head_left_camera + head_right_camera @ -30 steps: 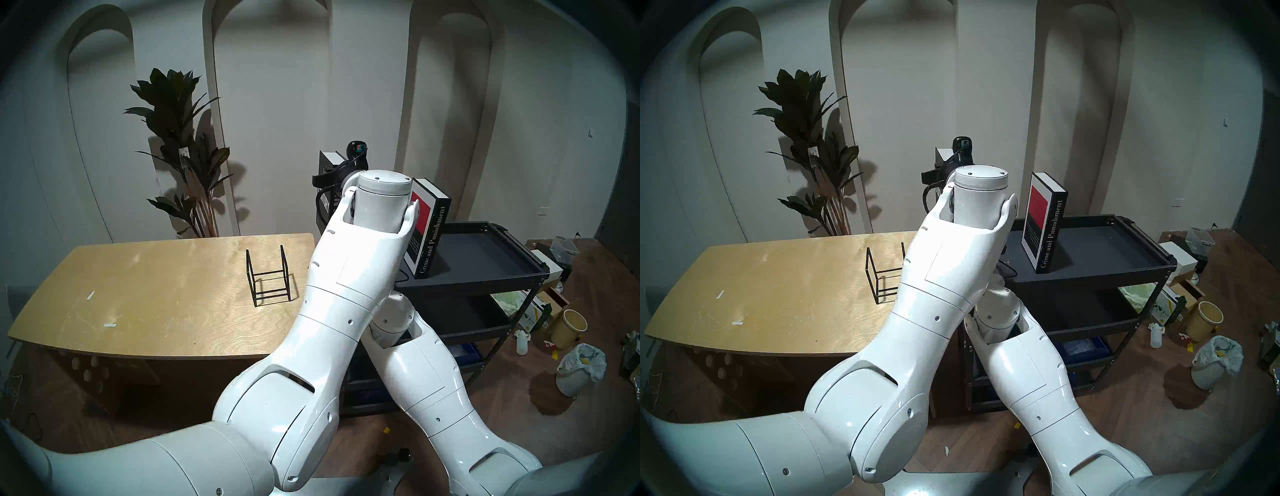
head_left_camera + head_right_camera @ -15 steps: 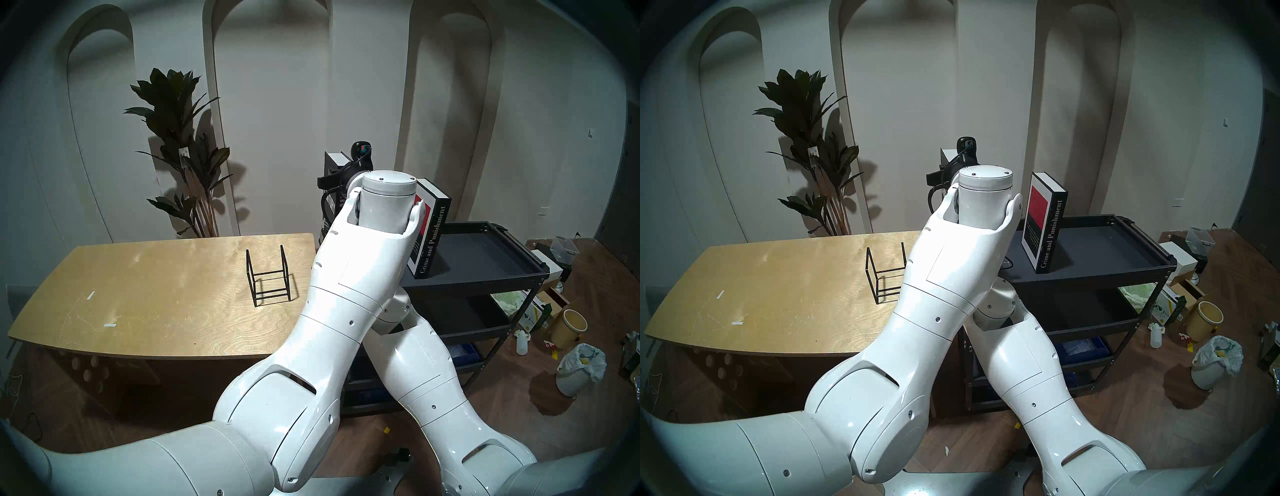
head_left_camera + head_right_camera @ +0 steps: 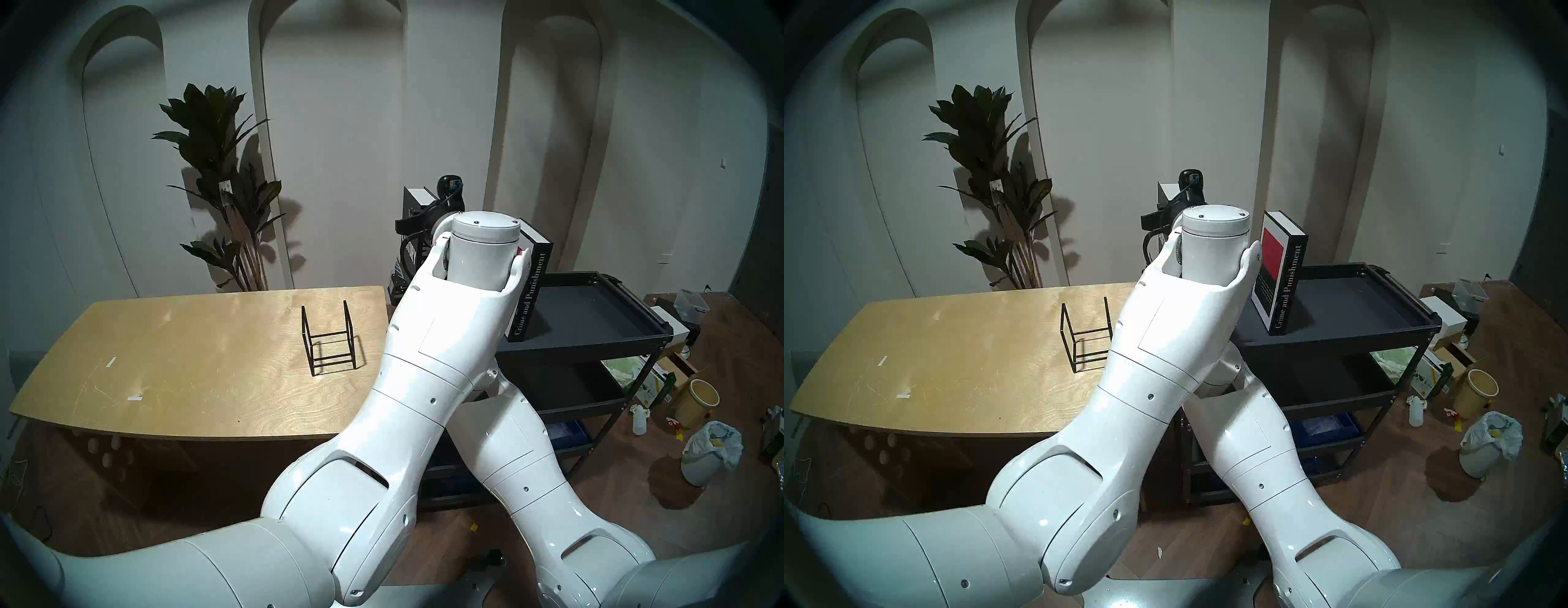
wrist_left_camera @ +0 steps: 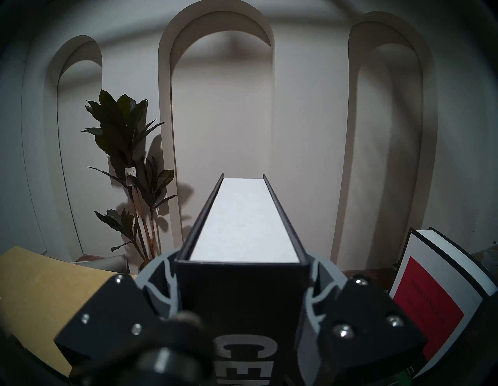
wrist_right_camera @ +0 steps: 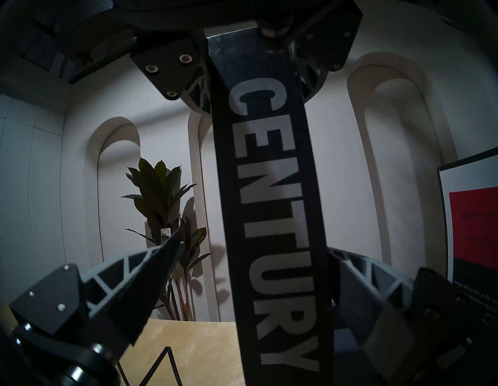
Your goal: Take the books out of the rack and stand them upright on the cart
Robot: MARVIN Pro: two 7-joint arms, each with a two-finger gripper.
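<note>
Black books: two; CENTURY book (image 4: pixel 242 229) clamped, left gripper (image 4: pixel 242 291); right apparently open.

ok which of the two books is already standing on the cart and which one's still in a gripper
The Crime and Punishment book, with the red-square cover, stands upright on the cart. The CENTURY book is clamped in the left gripper.

You see glossy white plastic shells on both arms (image 3: pixel 428 369); the table (image 3: pixel 191 365) is pale wood, smooth with a faint sheen and fine scratches; the rack (image 3: pixel 329 339) is thin black wire; the cart (image 3: pixel 594 339) is matt black metal; the CENTURY book (image 5: pixel 272 204) has a slightly glossy black spine and matt white paper edges (image 4: pixel 244 221); the fingers (image 5: pixel 151 280) look like matt grey and black plastic.
</note>
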